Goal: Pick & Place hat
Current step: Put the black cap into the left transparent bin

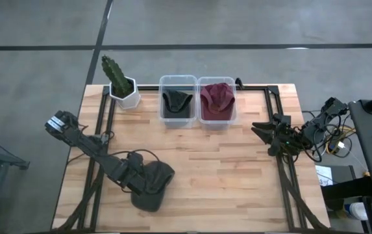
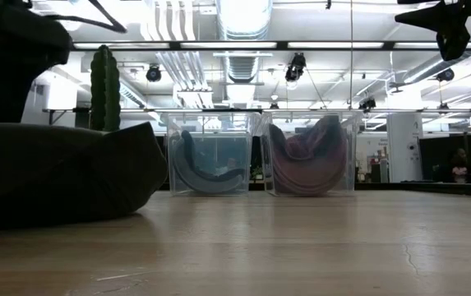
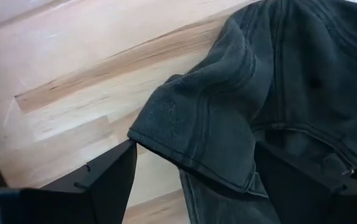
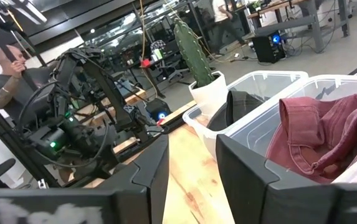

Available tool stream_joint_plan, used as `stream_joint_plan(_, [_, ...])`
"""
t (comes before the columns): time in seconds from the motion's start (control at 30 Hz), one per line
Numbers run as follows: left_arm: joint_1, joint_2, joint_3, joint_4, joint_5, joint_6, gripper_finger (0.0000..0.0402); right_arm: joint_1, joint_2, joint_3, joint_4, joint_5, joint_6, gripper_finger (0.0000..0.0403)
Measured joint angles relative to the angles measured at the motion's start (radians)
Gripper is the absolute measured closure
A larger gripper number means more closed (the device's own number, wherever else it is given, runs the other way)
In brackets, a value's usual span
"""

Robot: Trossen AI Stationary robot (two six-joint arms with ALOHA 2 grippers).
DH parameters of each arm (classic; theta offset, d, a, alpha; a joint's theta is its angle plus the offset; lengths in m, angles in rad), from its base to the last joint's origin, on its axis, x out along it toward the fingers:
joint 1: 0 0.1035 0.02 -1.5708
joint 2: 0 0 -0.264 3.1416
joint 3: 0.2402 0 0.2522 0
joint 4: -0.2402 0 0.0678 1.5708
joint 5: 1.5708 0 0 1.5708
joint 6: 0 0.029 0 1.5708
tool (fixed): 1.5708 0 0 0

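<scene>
dark hat (image 1: 152, 187) — long axis toward table's front | left gripper (image 3: 228, 180) — fingers spread astride its edge | right gripper (image 1: 263, 130) — parted

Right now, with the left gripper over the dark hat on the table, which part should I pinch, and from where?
Probably the folded brim edge of the dark hat: it lies between the left gripper's open fingers. Come straight down from above; the hat is slumped flat on the table.

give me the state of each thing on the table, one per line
dark hat: lying on the table, between the left gripper's open fingers
left bin: no lid, dark hat inside
right bin: no lid, maroon hat inside
cactus: upright in its white pot
right gripper: partly open, holding nothing
</scene>
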Motion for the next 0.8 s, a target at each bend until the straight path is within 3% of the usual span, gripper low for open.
stream_joint_plan(0.43, [0.0,-0.008,-0.062,0.041,0.027,-0.027,0.0087,0.0,0.0,0.0,-0.001,0.0,0.0,0.0277])
stream_joint_plan(0.8, [0.0,-0.014,-0.208,0.34,0.043,-0.039,0.0087,0.0,0.0,0.0,-0.001,0.0,0.0,0.028])
